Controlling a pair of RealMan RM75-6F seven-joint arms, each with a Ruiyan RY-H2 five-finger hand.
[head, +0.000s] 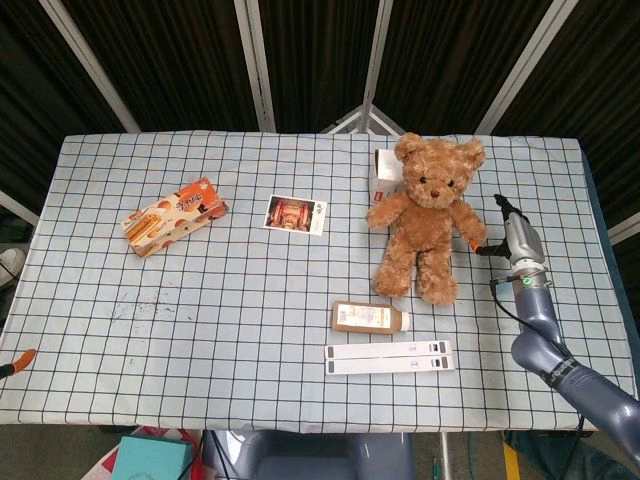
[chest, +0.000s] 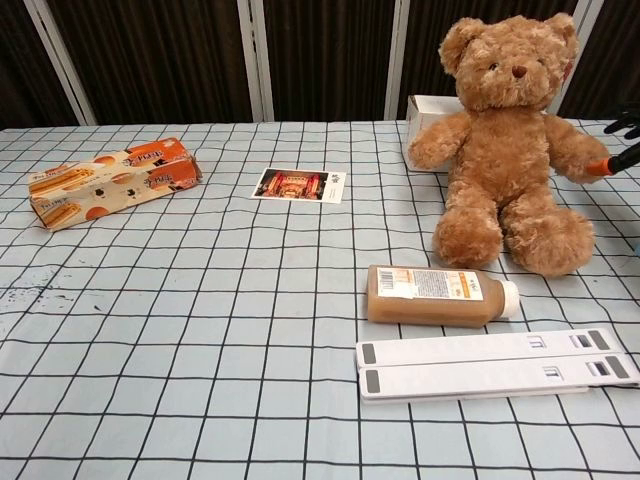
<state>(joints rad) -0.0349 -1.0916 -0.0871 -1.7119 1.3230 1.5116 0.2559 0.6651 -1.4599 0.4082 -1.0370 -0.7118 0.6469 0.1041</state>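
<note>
Orange snack box (head: 174, 215) at left, photo card (head: 296, 215) centre, brown bottle (head: 370, 318) above two white strips (head: 389, 356), white box (head: 385, 172) upper centre.

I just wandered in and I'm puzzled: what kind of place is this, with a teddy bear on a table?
Probably a robot test bench, not a home: a robot arm and right hand reach beside the teddy bear, unrelated items lie spaced over a checked tablecloth, and dark panels enclose it.

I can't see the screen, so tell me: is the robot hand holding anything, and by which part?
Nothing is held. The right robot hand is open beside the teddy bear, an orange fingertip at its arm.
</note>
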